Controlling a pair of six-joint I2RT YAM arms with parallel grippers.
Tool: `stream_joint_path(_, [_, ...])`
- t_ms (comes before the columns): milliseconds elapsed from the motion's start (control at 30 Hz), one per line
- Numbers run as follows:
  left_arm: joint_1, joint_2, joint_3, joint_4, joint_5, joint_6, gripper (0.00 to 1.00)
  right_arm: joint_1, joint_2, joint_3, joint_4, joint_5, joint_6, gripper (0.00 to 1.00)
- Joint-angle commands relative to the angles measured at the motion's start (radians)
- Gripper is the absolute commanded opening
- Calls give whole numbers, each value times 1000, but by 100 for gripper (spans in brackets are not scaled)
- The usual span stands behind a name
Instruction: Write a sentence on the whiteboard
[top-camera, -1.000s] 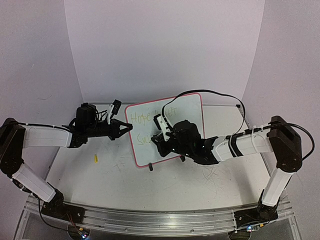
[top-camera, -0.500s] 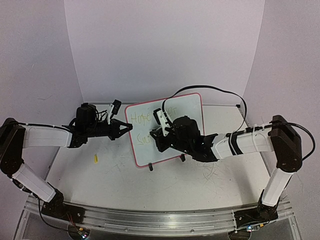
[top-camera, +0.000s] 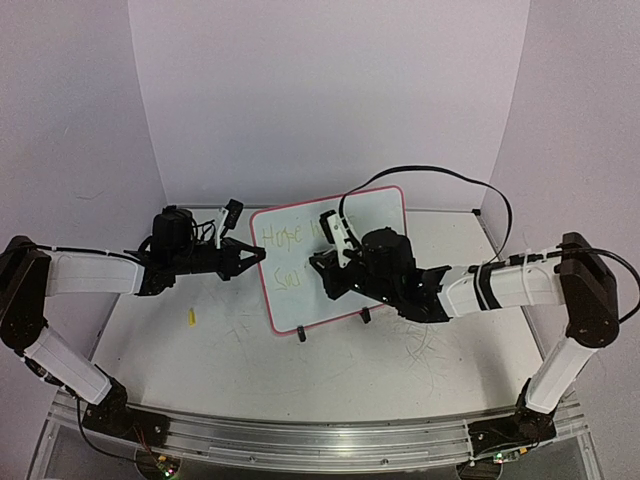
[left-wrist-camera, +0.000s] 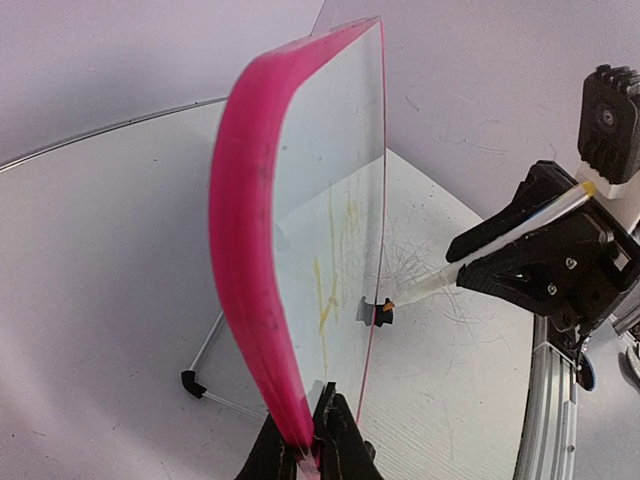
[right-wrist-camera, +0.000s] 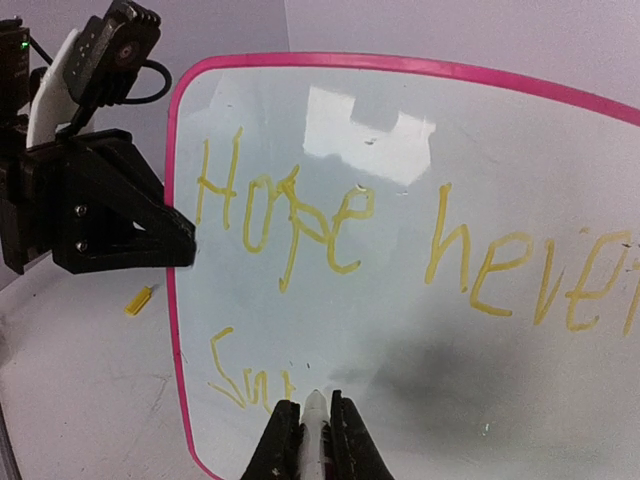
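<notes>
The whiteboard (top-camera: 375, 215) stands tilted on the table, pink frame (left-wrist-camera: 245, 250) all round. My left gripper (top-camera: 258, 255) is shut on its left edge (left-wrist-camera: 312, 425). The sentence (right-wrist-camera: 290, 215) is in yellow: "Hope never" on the top line and "Sur" (right-wrist-camera: 245, 375) starting the second. My right gripper (top-camera: 322, 266) faces the board's lower left, shut on a white marker (right-wrist-camera: 315, 425). The marker (left-wrist-camera: 520, 225) points at the board just right of "Sur". I cannot tell if its tip touches.
A small yellow cap (top-camera: 191, 318) lies on the table left of the board. Two black clip feet (top-camera: 301, 336) (top-camera: 366, 316) hold the board's lower edge. Thin grey scratch marks (top-camera: 420, 345) cover the tabletop. The right arm's black cable (top-camera: 450, 178) arcs over the board.
My right arm has shifted up along the board with the marker. The left gripper and the whiteboard have not moved.
</notes>
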Motion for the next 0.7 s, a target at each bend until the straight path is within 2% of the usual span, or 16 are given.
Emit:
stream_joint_path(0, [7,11,23,-38,-118,112,0,0,18,29,39,-43,-9,0])
stream_joint_path(433, [8,8,23,-42,-120,116,0,0,53,67,52,-21,-28,0])
stream_joint_path(667, [8,7,24,-42,-120,116,0,0,75,77,49,-59,-14,0])
